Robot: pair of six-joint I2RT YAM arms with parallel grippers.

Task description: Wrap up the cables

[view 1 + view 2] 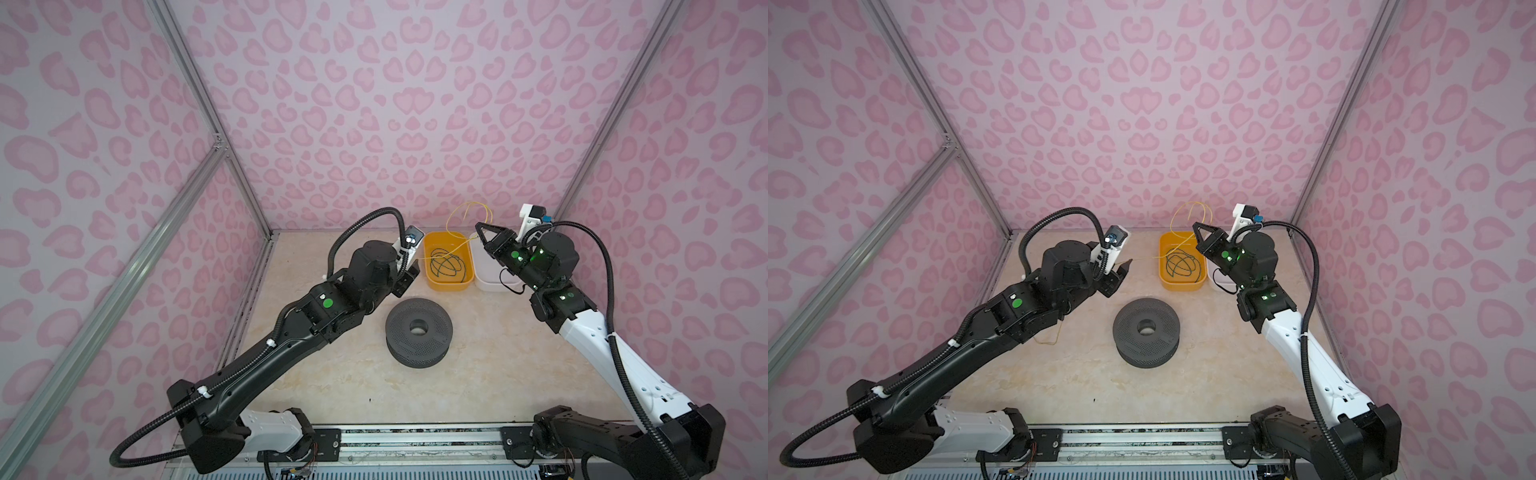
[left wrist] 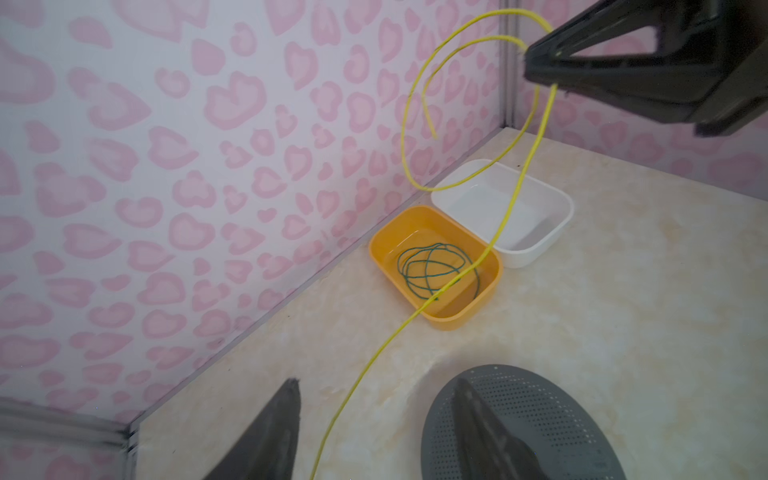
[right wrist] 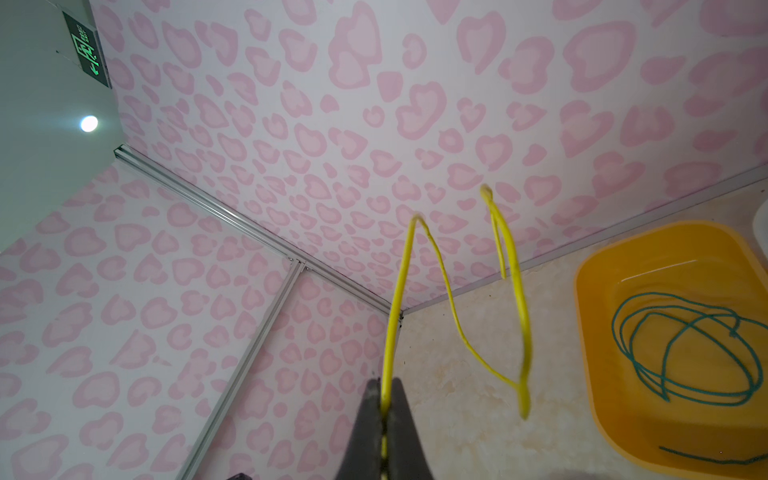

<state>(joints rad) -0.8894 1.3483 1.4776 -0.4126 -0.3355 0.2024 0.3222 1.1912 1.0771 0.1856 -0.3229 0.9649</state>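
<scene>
A: Yellow cable [image 3: 397, 291]?
B: Pinched in the closed right gripper [image 3: 386, 386], looped above the orange tub [image 2: 457, 320]. It runs through the left gripper [image 2: 376, 381], whose fingers are parted.
A: Green cable [image 2: 432, 270]?
B: Coiled inside the tub.

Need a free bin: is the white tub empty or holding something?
Empty: left wrist view shows bare floor inside the white tub.

The left arm [image 1: 257, 357] is made mostly black, the right arm [image 1: 602, 345] is made with a long white piece between black joints, both are fitted with black ribbed hoses [image 1: 611, 291] and green dots [image 1: 327, 303], and the left gripper [image 2: 374, 386] and right gripper [image 3: 386, 384] are made black and pointed.
</scene>
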